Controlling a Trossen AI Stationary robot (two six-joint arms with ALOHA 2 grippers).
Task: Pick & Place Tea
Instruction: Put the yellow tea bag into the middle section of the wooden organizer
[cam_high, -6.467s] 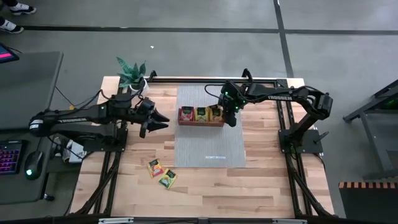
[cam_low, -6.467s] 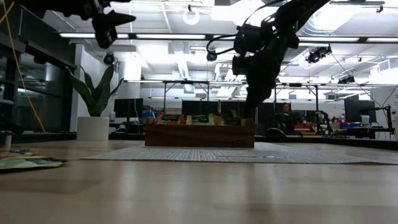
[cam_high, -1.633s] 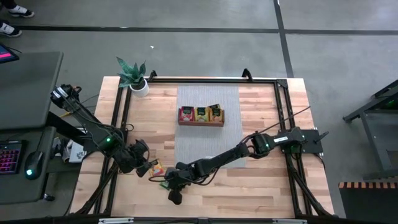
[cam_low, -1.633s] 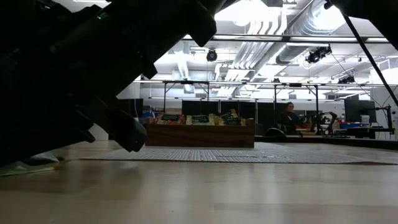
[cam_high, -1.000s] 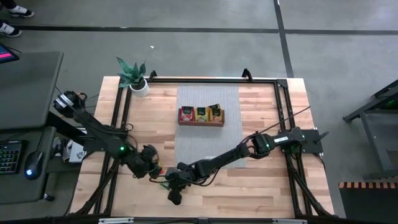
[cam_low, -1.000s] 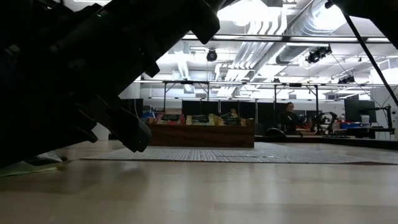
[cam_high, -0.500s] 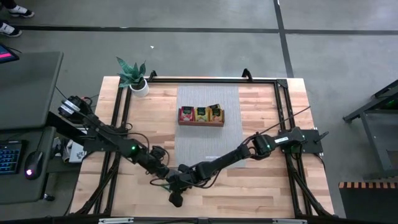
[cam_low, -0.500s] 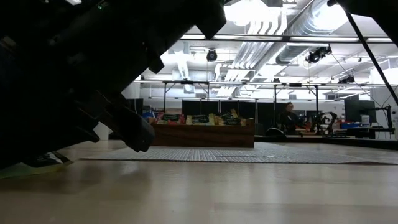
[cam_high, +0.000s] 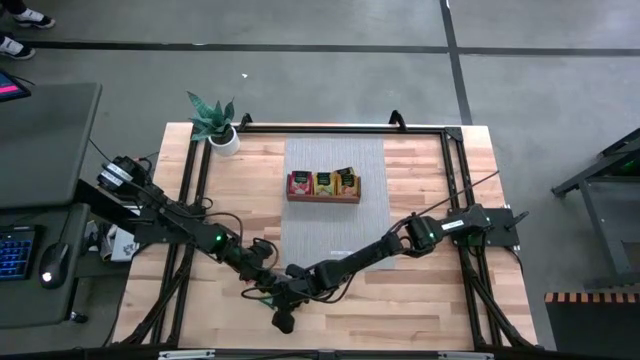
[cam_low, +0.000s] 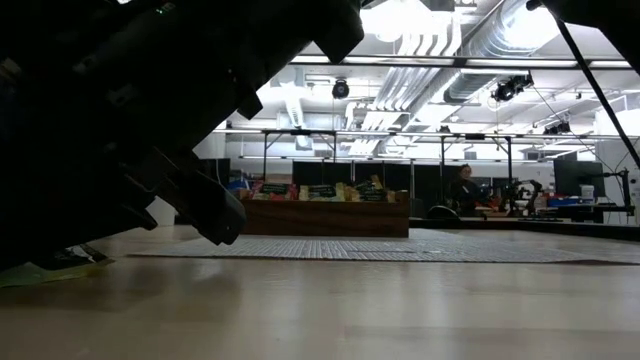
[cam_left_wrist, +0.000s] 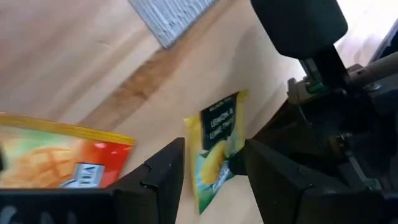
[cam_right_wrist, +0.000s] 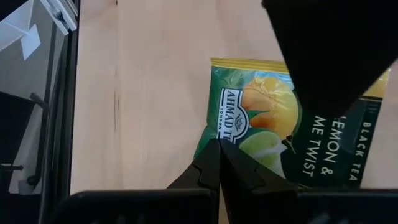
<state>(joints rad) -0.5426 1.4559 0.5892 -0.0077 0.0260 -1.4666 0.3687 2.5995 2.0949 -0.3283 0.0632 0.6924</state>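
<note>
The left gripper (cam_left_wrist: 211, 168) has swung in from the table's edge, and its fingers now stand apart on either side of the green lemon tea packet (cam_left_wrist: 219, 144), with a red packet (cam_left_wrist: 56, 158) just off to one side. The right gripper (cam_right_wrist: 217, 163) stays at the same packet, its fingers together and pinching the packet's edge right at their tips, so this looks like a handover or a shared lift before the packet goes to the wooden tray (cam_high: 323, 198)

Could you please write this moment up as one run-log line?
right gripper: shut on lemon tea packet | left gripper: open astride same packet | red packet: on table | tray: holds tea
</note>
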